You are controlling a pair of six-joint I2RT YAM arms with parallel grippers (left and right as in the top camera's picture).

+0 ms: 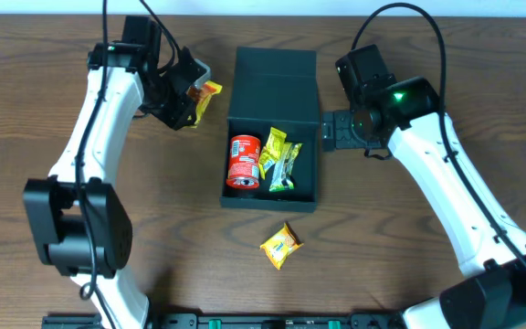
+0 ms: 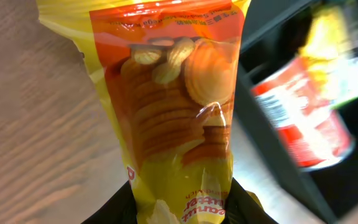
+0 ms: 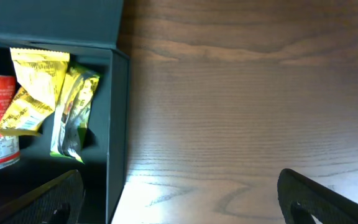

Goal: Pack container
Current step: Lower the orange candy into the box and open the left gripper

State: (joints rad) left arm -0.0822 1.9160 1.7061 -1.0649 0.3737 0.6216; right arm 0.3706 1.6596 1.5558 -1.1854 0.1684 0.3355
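Three items sat in the container (image 1: 270, 202), centred on the table (image 1: 35, 100) | my left gripper (image 1: 190, 102) clamped a biscuit packet (image 2: 173, 112) at its 10 o'clock | right gripper (image 1: 329, 132) gaped empty at 3 | one yellow packet (image 1: 281, 245) unpacked at 6.

A dark brown, wood-grain counter (image 1: 199, 265) is carrying two things directly. A dark teal-green, matte, rigid rectangular container (image 1: 275, 87) is sitting near the middle, toward the far edge, its hinged flap lid swung open on the far side. A small yellow-and-orange crinkled snack packet (image 1: 281, 247) is lying loose on the bare wood near the container's near wall, apart from it and turned at a slant. In the right wrist view, bare grain is stretching away beside the container's side wall.
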